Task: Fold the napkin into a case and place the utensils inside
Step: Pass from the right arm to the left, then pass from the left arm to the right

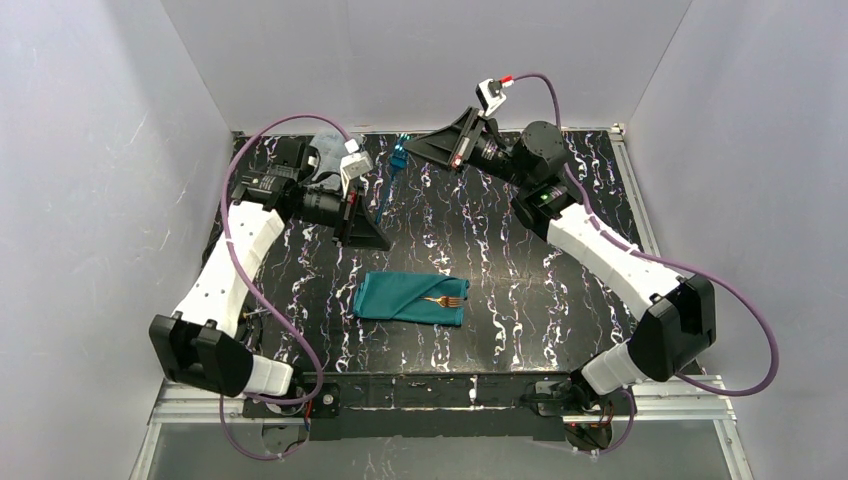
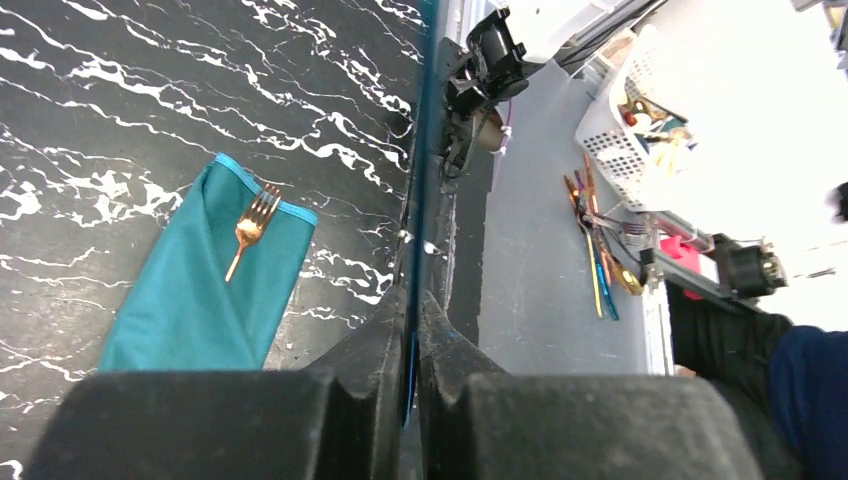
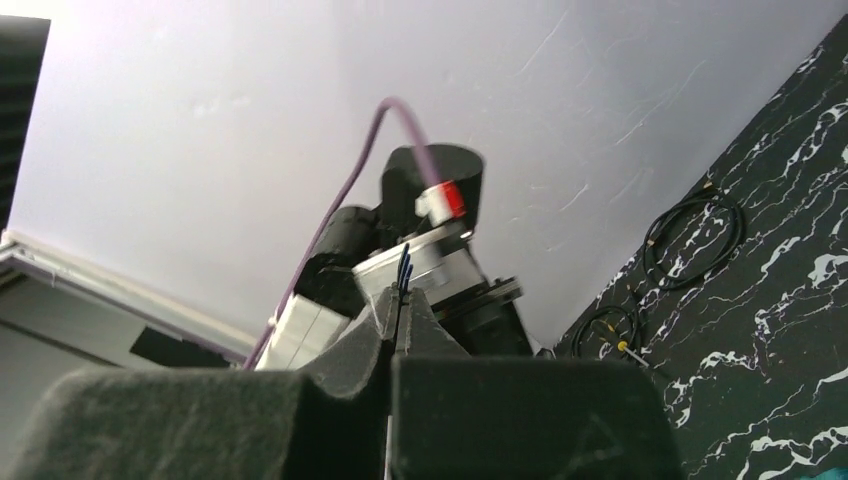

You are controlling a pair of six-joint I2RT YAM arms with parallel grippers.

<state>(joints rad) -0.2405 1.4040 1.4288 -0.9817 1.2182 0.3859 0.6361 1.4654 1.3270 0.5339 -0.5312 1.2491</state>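
Observation:
The napkin lies folded as a flat teal case (image 1: 400, 297) in the middle of the black marbled table (image 1: 520, 260). A copper-gold fork (image 1: 445, 299) lies on top of its right end, tines to the right; both also show in the left wrist view, the case (image 2: 190, 300) and the fork (image 2: 250, 228). My left gripper (image 1: 370, 230) (image 2: 415, 300) is shut on a thin blue utensil (image 2: 420, 170) seen edge-on. My right gripper (image 1: 414, 148) (image 3: 398, 300) is shut on a blue fork (image 1: 401, 150) whose tines (image 3: 404, 265) poke past the fingertips. Both hang above the far middle of the table.
White walls close in the table on three sides. Black cables (image 3: 690, 235) lie in the near left corner. Beyond the near edge are a white basket (image 2: 625, 130), several spare utensils (image 2: 600, 250) on a grey surface, and a dark sleeve (image 2: 790, 390).

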